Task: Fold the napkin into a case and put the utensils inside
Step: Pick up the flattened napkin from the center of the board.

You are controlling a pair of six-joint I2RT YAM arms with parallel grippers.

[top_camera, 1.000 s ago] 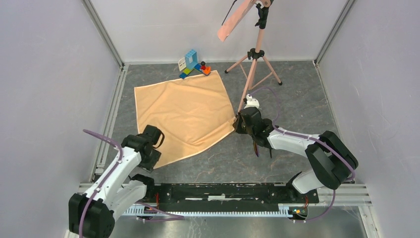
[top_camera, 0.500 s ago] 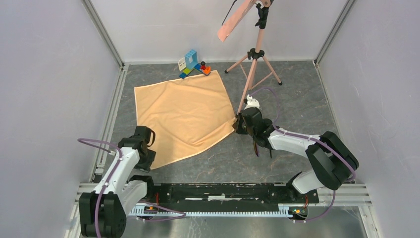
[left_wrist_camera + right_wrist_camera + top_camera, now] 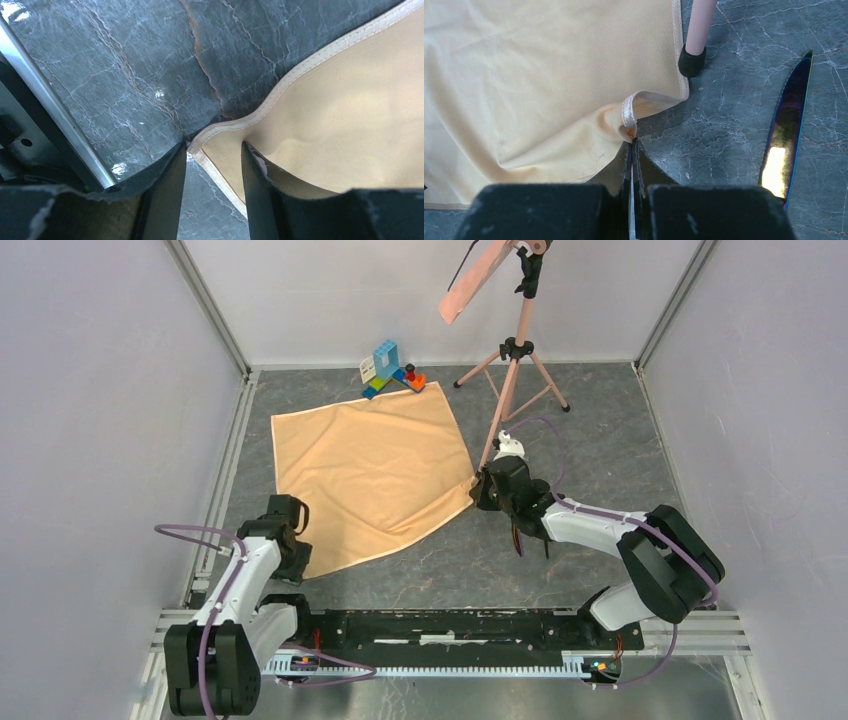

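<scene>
Since the earlier frame the left hand has mainly lowered, at the cloth's near corner; the right arm has not changed position. Left hand (image 3: 214, 150) stands about half open and holds nothing. Its fingers straddle the near corner of the napkin (image 3: 370, 470): the stitched corner lies in the gap, one finger is over the cloth, and the other is over the bare grey marbled surface (image 3: 600, 430). Whether the fingertips touch the surface cannot be told. Right hand (image 3: 632, 146) is fully closed, its tips pinching the hem at the napkin's right corner, where the edge curls up into a small loop just ahead of the jaws. Between the two hands the napkin lies spread open as one single layer, set at an angle on the left half of the surface, with soft creases near the pinched corner. One iridescent purple-gold utensil (image 3: 786, 130) lies flat on the surface just on the near side of the right hand, apart from the cloth. A pink tripod (image 3: 515, 350) stands beyond, one rubber-tipped leg (image 3: 692, 60) planted just beside the napkin's right edge. A salmon-pink strip (image 3: 470, 285) sits atop the tripod. Coloured toy blocks (image 3: 390, 368) rest at the napkin's far corner, near the back wall.
</scene>
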